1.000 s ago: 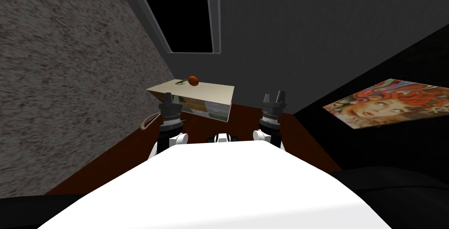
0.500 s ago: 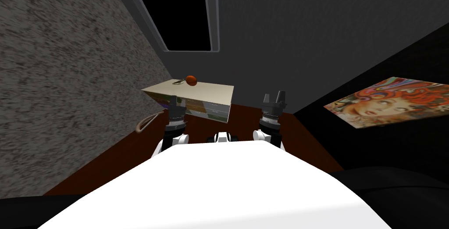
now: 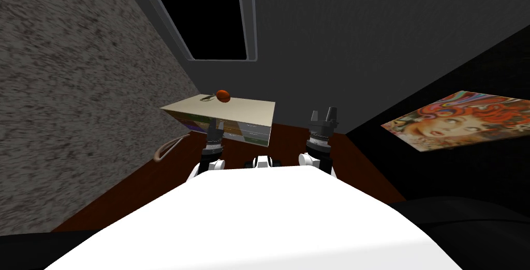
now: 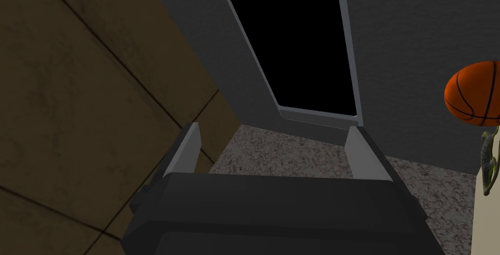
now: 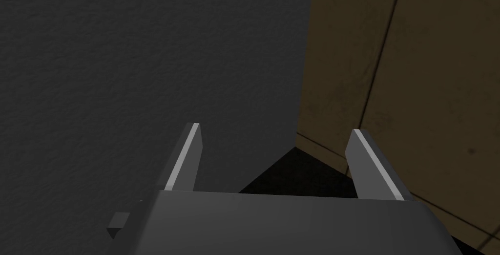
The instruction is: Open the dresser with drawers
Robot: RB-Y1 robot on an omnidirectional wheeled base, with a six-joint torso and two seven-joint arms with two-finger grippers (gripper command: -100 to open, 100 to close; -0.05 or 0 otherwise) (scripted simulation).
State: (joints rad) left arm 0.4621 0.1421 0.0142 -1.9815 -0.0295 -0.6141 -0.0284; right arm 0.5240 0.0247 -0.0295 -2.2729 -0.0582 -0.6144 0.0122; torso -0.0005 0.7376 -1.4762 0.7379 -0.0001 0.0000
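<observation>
The dresser (image 3: pixel 243 110) is a low chest with a beige top and patterned drawer fronts (image 3: pixel 252 133), standing against the dark back wall. An orange basketball (image 3: pixel 223 95) sits on its top at the back. My left gripper (image 3: pixel 215 126) is raised in front of the drawer fronts near their middle. In the left wrist view it (image 4: pixel 273 149) is open with nothing between its fingers; the basketball (image 4: pixel 473 93) and the dresser's beige edge (image 4: pixel 486 227) lie off to one side. My right gripper (image 3: pixel 323 115) is held up to the right of the dresser, and it (image 5: pixel 278 161) is open and empty.
A speckled wall runs along the left, and a framed opening with a black area (image 3: pixel 207 8) is above the dresser. A curved brown object (image 3: pixel 168 148) lies on the reddish floor left of the dresser. A colourful poster (image 3: pixel 460 119) hangs on the right. A small green thing (image 4: pixel 487 161) lies by the ball.
My left gripper has opened wide and moved right, toward the dresser's drawer fronts. The head camera has shifted a little. The right arm has stayed put.
</observation>
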